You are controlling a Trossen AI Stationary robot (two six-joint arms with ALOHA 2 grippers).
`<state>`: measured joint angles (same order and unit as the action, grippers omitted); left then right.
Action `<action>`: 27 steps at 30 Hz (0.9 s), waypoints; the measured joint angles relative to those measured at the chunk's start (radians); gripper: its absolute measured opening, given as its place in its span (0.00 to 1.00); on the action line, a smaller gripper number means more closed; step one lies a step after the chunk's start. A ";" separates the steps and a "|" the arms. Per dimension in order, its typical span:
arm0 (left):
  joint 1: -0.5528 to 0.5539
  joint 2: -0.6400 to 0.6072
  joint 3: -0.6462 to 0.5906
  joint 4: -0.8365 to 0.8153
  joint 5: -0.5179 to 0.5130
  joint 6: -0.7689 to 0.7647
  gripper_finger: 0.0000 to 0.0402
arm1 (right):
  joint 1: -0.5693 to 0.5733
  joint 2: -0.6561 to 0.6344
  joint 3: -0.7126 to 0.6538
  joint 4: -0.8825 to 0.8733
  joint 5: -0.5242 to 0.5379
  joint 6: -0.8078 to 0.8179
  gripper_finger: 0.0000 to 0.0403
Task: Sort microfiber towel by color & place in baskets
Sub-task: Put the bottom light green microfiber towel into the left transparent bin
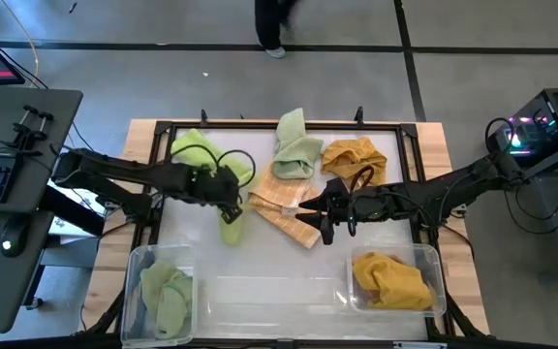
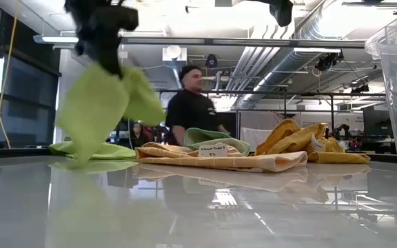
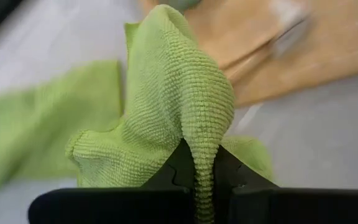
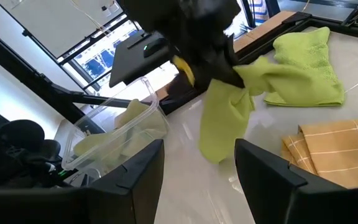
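Held towel: a lime green towel [image 1: 231, 229] hangs bunched from the left tool [image 1: 229, 206], lifted off the table [image 1: 260, 291], over its left half.
Left tool: fingers [image 3: 182, 167] together, clamped on a fold of the lime towel; in the low view the cloth dangles with its lower end just above the surface.
Second lime towel: lies flat [image 1: 200, 150] at the table's far left, near the left tool.
Sage towel: crumpled [image 1: 296, 150] at the far middle, its near edge over the striped towel.
Striped towel: tan with pale lines [image 1: 284, 208], spread at the table's middle, between the two tools.
Mustard towel: bunched [image 1: 355, 155] at the far right, just beside the sage towel.
Left basket: clear tub [image 1: 134, 262] at the near left corner, holding pale green towels [image 1: 168, 296].
Right basket: clear tub [image 1: 434, 262] at the near right corner, holding a mustard towel [image 1: 390, 279].
Right tool: hovers [image 1: 320, 215] at the right edge of the striped towel, fingers [image 4: 135, 174] apart, nothing between them.
Room: a person in a dark top [image 2: 190, 110] stands beyond the table.
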<state>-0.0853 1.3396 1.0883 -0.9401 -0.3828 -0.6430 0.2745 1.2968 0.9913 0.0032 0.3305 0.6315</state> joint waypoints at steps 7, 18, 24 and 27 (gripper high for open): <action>-0.030 0.000 0.191 0.000 -0.007 0.190 0.01 | 0.000 0.000 0.000 -0.004 0.000 0.000 0.47; -0.183 0.000 0.520 -0.077 0.057 0.402 0.01 | 0.000 0.000 0.000 -0.007 0.009 -0.011 0.47; -0.310 -0.001 0.691 -0.095 0.059 0.373 0.01 | 0.000 0.000 0.000 -0.008 0.069 -0.047 0.47; -0.376 -0.001 0.753 -0.095 0.064 0.333 0.01 | -0.001 0.000 0.000 -0.008 0.103 -0.066 0.47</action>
<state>-0.4617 1.3384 1.8408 -1.0347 -0.3187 -0.3104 0.2739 1.2968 0.9913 -0.0045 0.4337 0.5657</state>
